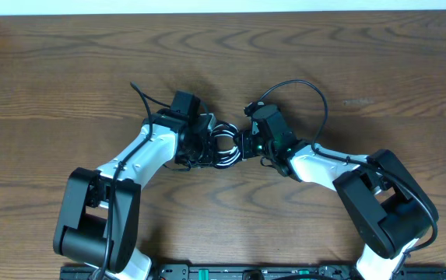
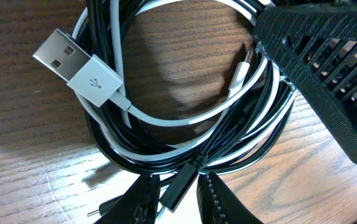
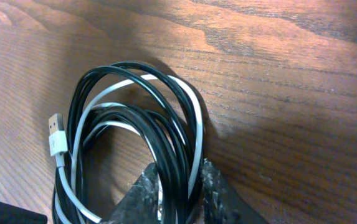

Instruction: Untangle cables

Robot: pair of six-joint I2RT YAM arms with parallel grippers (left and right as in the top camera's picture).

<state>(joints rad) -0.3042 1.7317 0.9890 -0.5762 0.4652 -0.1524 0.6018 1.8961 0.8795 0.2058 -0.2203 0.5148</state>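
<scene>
Black and white cables [image 1: 223, 145] are coiled in one tangled bundle at the middle of the wooden surface [image 1: 67, 70]. Its left side is clamped by the left gripper [image 2: 175, 202], its right side by the right gripper [image 3: 177, 196]. Separation seems barely begun; a gentle outward pull is called for, loosening the loops around the white USB plug [image 2: 78, 65].

Cables [image 2: 141, 155] glossy plastic (plug tip [image 2: 53, 56] metal); table [image 1: 363, 62] matt wood grain

What looked like a robotics lab bench: on a dark wood-grain table [image 1: 409, 70], a left arm [image 1: 133, 159] and a right arm [image 1: 324, 165], both white and black, stood by a black rail [image 1: 207, 272] at the table's near edge. A plain white strip [image 1: 207, 6] ran beyond its far edge.
</scene>
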